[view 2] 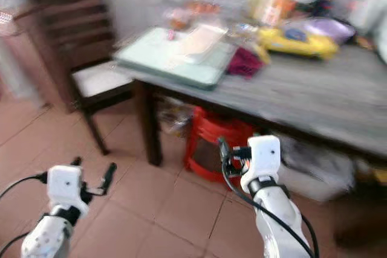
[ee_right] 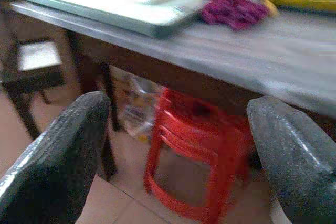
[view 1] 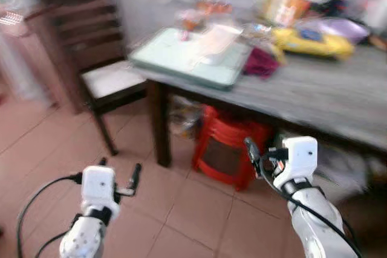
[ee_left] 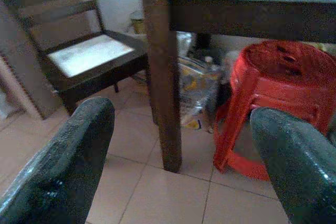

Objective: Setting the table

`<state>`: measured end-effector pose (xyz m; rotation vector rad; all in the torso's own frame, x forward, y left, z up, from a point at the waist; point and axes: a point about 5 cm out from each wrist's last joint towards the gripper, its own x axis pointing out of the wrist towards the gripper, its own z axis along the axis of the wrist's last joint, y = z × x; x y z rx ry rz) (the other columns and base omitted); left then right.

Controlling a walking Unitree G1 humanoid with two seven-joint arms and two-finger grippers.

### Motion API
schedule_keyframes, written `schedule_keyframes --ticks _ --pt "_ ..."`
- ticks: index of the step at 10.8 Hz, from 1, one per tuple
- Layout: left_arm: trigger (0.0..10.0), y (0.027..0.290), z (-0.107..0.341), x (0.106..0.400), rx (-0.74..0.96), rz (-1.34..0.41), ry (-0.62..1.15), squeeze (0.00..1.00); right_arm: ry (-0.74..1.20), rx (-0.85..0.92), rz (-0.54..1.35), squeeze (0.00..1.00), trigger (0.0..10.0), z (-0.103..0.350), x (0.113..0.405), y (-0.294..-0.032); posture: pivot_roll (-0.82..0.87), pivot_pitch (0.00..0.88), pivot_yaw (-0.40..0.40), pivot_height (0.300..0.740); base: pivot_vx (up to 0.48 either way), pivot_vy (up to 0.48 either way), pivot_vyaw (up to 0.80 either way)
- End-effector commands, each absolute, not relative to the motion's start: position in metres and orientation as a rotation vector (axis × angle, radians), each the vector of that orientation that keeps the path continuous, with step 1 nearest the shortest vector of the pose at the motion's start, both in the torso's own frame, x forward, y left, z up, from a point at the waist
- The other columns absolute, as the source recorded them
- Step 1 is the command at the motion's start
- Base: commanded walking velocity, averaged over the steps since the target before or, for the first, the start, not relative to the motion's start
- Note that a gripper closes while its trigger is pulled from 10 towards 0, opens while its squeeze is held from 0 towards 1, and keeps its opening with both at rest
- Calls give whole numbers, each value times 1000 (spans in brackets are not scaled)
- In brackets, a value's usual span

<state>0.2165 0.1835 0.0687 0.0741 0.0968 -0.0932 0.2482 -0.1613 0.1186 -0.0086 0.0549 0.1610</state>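
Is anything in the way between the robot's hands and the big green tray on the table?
Nothing visible blocks them. Both the left gripper and the right gripper hang open and empty over the floor, in front of the table. The tray sits at its near corner, with open air between.

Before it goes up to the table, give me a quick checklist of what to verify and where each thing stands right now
1. Left gripper open, holding nothing: ok.
2. Right gripper open, holding nothing: ok, going by its wrist view.
3. Bare space on the grey table near its front edge: ok.
4. Floor path: not ok, a red stool stands under the table and a dark chair stands at its left corner.
5. Sharp view: not ok, the head views are blurred.
6. Dishes to set out: cannot tell, the things around the green tray are too blurred.
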Motion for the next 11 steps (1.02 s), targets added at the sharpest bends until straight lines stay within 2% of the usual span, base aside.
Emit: schedule_keyframes --ticks 1,9,11 --pt "10000 177 72 217 71 -110 93 0 63 -13 148 0 10000 117 247 -164 15 65 13 740 0 0 -769" --pt "10000 177 77 216 108 -92 106 0 52 -18 134 0 10000 120 258 -169 17 75 16 740 0 0 -773" --pt "10000 178 76 216 117 -88 112 0 46 -22 136 0 10000 120 257 -169 16 77 16 740 0 0 0"
